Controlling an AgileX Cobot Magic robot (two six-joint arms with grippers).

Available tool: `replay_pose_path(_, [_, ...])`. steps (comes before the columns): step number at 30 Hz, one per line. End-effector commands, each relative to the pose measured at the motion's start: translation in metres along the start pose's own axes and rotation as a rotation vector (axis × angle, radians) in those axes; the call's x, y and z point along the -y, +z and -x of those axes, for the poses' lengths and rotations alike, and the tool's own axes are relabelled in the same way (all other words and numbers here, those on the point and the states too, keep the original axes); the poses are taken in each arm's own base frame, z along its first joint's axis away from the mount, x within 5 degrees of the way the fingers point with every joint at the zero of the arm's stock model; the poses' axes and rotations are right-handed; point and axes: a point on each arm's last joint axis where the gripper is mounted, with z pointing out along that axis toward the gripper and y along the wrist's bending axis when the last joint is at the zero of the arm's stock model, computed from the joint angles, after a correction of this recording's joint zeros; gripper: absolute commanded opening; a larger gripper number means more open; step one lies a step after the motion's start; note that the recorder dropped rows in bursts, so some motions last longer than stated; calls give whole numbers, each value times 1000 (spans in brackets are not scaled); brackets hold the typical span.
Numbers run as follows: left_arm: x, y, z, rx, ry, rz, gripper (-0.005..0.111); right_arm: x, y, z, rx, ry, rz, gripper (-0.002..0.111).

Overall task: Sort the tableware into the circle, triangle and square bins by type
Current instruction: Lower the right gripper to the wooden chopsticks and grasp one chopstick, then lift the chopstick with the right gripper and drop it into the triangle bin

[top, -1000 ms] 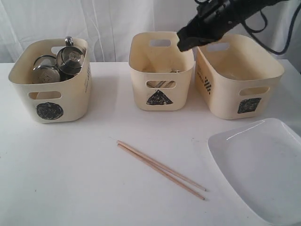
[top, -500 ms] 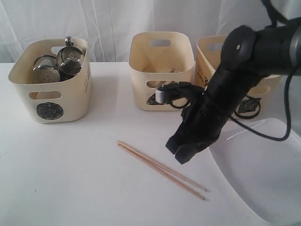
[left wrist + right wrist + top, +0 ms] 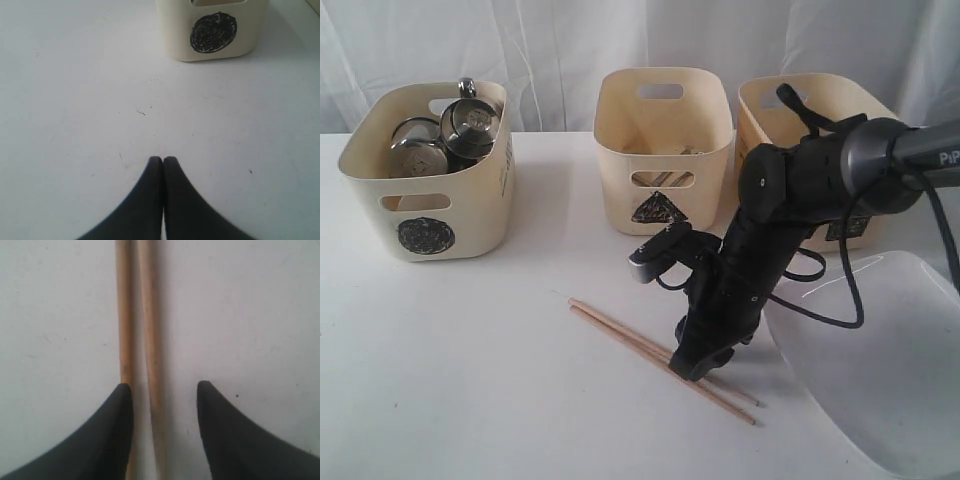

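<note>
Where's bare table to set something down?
Bare: white table between the cream circle tub and two wooden chopsticks; also between that tub and the cream triangle tub. Crowded: open right gripper over chopsticks, beside large white rectangular plate.

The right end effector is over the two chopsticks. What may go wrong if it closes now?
1. The open right end effector is not centred: one fingertip sits over one of the two chopsticks, so closing may catch only one stick or push it aside.
2. The sticks are thin and lie flat on the table; they may roll or cross.
3. The arm is near the white plate and might bump it.
</note>
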Motion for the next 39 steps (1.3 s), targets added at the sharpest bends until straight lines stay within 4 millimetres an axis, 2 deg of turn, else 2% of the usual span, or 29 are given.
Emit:
replay_pose_path(1, [0,0,-1,-1,-16,0,0,3,9,-2,-11,-6,-11,40])
replay_pose_path(8, [0,0,-1,-1,-16,0,0,18,21,2,25,-16,-138,29])
replay_pose_path(17, [0,0,-1,-1,-16,0,0,21,28,2,37,-17,-157,27])
replay_pose_path(19, [0,0,-1,-1,-16,0,0,24,32,2,35,-35,-175,22])
replay_pose_path(24, [0,0,-1,-1,-16,0,0,28,49,-3,-11,-46,-171,0])
replay_pose_path(27, [0,0,-1,-1,-16,0,0,27,51,-6,-38,-41,-153,0])
replay_pose_path(30, [0,0,-1,-1,-16,0,0,24,38,-1,-40,-32,-131,0])
replay_pose_path(32, [0,0,-1,-1,-16,0,0,20,21,7,-36,-18,-98,0])
replay_pose_path(34, [0,0,-1,-1,-16,0,0,16,-2,17,-16,-21,-83,0])
replay_pose_path(39, [0,0,-1,-1,-16,0,0,8,-78,42,87,-62,-103,0])
